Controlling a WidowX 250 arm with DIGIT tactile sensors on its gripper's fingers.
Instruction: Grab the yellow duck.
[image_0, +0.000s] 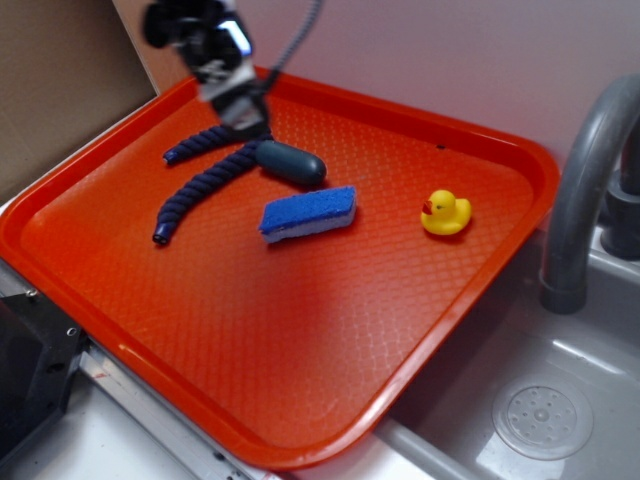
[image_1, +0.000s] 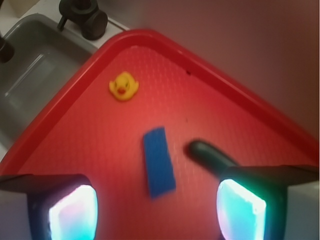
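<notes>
Two fingers of the pincer (image_1: 157, 210) stand wide apart with nothing between them, poised high over the far left corner of the orange-red plastic tray (image_0: 120, 330). Directly below it in the exterior view lies a dark teal rounded handle (image_0: 292, 163) joined to two navy twisted rope lengths (image_0: 200, 190). Just nearer and to the right sits a blue rectangular sponge with a pale underside (image_0: 308, 213). Further right, well apart from the pincer and near the tray's right rim, the small glossy yellow rubber duck with a red beak (image_0: 445, 212) sits upright on the tray floor. Beyond the rim lie a grey sink basin (image_0: 560, 400) and a grey curved tap (image_0: 590, 180).

Risks, as I judge them: the duck is small, smooth and round, so an off-centre closing may squeeze it out sideways. A low sweep across the tray could catch the sponge or handle. Descending too close to the raised rim might strike it.
</notes>
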